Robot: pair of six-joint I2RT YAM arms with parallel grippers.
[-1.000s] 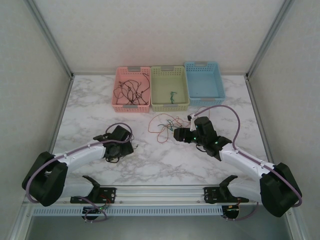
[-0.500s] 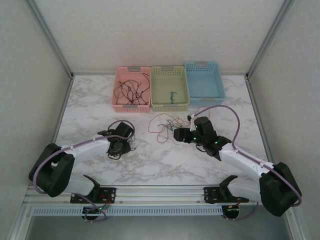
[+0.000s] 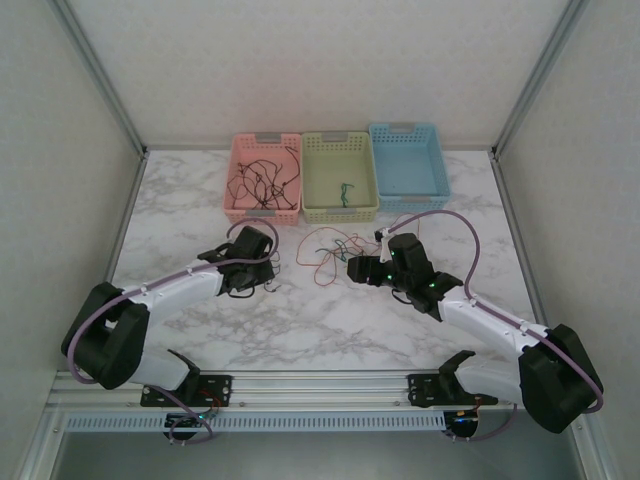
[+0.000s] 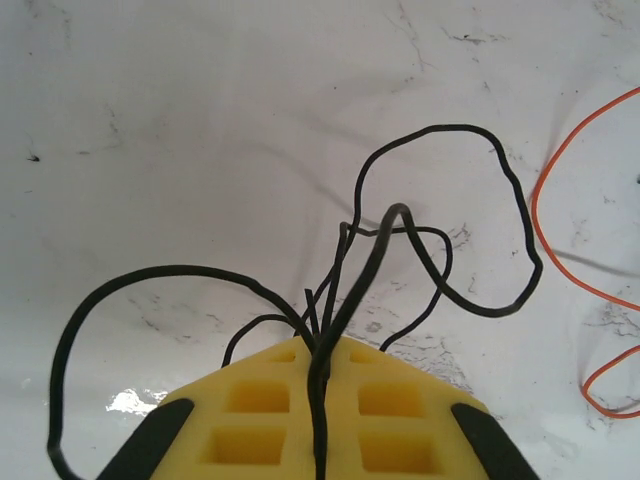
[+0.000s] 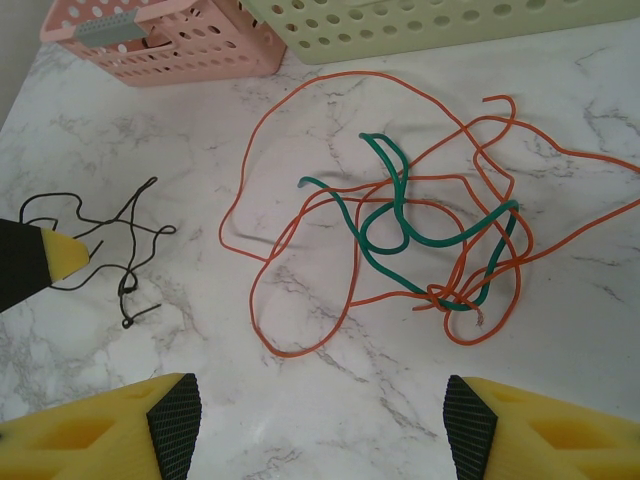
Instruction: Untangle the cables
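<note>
black cables [image 4: 398,210] pinched in left tool [image 4: 320,352]

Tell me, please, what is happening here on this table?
Two robot arms are untangling thin cables. The left gripper is shut on a black cable. Other black cables lie in the pink basket. The right gripper is open above an orange cable and a green cable, tangled together on the marble table.

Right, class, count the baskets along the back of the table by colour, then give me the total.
Pink basket: 1
Green basket: 1
Blue basket: 1
Total: 3
</note>
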